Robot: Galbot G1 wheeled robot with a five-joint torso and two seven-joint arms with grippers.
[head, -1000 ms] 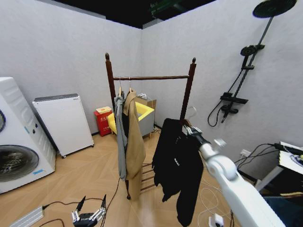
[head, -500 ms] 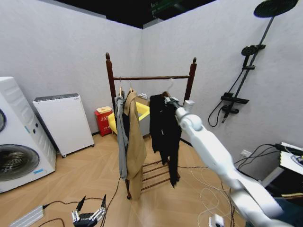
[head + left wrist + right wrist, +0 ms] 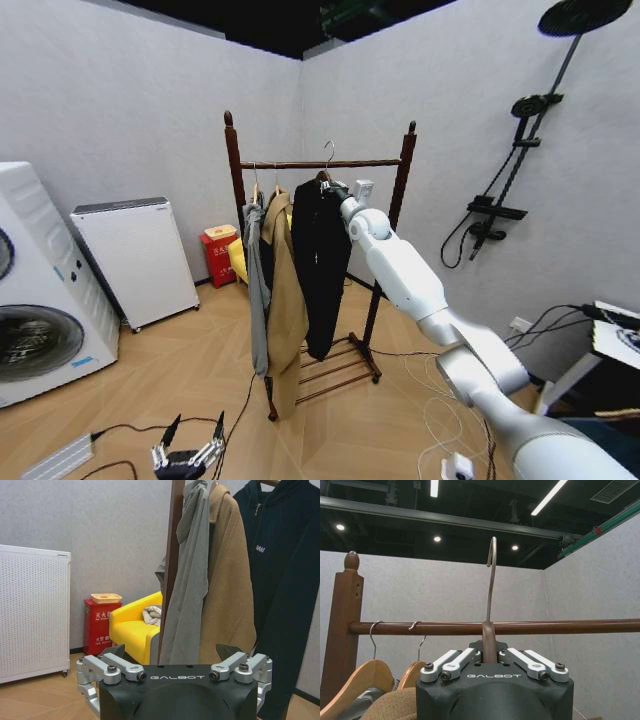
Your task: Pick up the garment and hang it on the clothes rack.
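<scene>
Right hand [image 3: 333,187] is raised at the clothes rack [image 3: 318,164], fingers closed tight on the neck of the hanger carrying the garment [image 3: 320,262]. The black coat hangs free beneath the hand, just beside the tan coat [image 3: 284,300] and in front of the rack's top bar. In the right wrist view the metal hook [image 3: 491,577] stands upright with its curl above the bar [image 3: 520,627], not yet seated over it.

Left hand [image 3: 175,672] is low near the floor, fingers spread, holding nothing.

Risks, as I judge them:
- Hook sits in front of or behind the bar; letting go early drops the coat to the floor.
- Hook turned edge-on may slide past the bar.
- The coat's bulk may press the tan coat and grey jacket [image 3: 256,290], shoving their hangers along.
- A swinging coat could tug the hook off line.
</scene>
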